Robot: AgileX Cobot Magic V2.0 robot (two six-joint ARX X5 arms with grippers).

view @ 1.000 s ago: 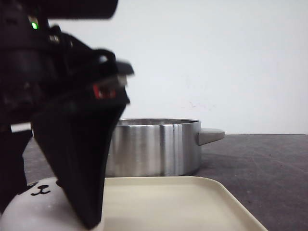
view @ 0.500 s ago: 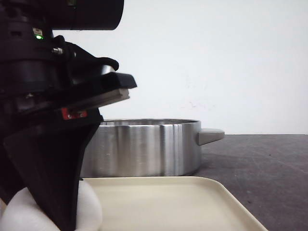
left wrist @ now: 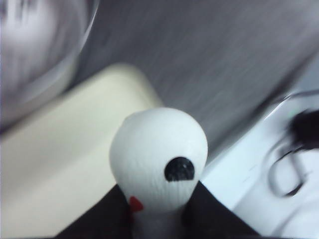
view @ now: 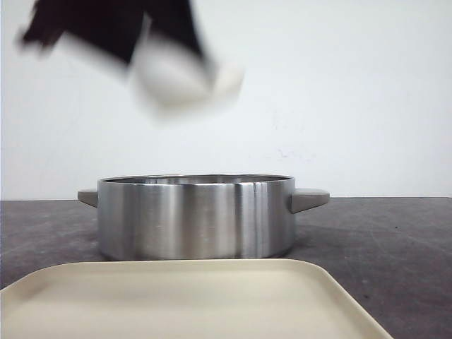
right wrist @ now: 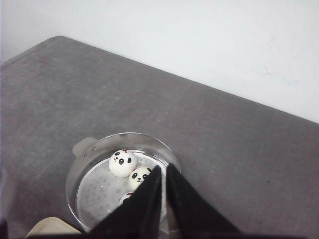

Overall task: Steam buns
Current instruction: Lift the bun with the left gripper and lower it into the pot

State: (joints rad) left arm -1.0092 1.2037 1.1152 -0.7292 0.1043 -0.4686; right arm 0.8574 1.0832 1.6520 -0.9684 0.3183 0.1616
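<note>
Now L gripper (left wrist: 159,209) jaws clamped on bun (left wrist: 158,159), high above tray. Three buns (right wrist: 123,163) already in pot. R gripper (right wrist: 163,199) jaws narrow, nearly closed, empty. Lower over free spot inside pot, then release gently.

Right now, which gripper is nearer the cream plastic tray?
The left one. The left gripper, shut on a white panda bun, is raised above the tray, not yet over the steel pot; the right gripper looks down from high.

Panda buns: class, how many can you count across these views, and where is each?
4: three buns in the steamer pot, at and, partly hidden; one bun in the left pincer, above the tray.
</note>
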